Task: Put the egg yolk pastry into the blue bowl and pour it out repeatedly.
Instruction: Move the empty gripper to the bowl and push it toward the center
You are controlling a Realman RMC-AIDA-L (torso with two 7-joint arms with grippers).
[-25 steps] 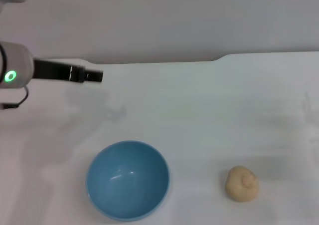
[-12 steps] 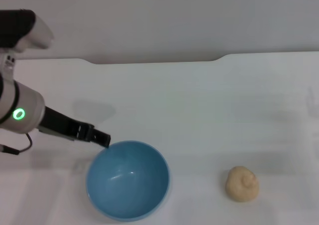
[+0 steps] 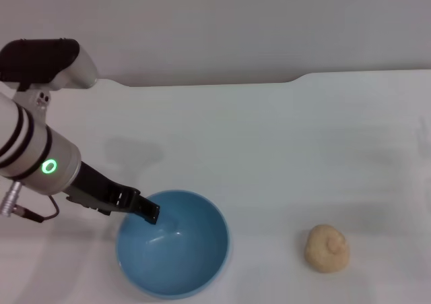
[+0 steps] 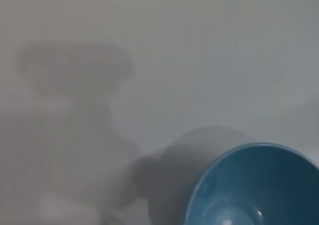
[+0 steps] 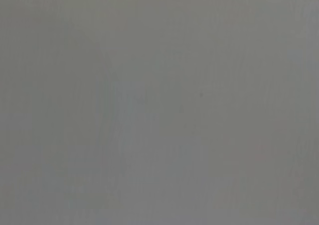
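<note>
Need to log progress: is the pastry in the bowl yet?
Not yet. The blue bowl is empty; the egg yolk pastry sits on the table beside it.

sky-blue bowl (image 3: 176, 250), pale tan pastry (image 3: 327, 249), white table (image 3: 283, 149), black tool (image 3: 149, 213)

The blue bowl (image 4: 254, 185) shows only in part, cut off by the frame's edge, its sky-blue rim curving round a glossy inside with small bright glints. It stands on a plain pale table (image 4: 199, 50). A soft grey shadow lies on the table just beside the bowl's outer wall. A fainter, broader shadow lies well apart from the bowl, across the table.
</note>
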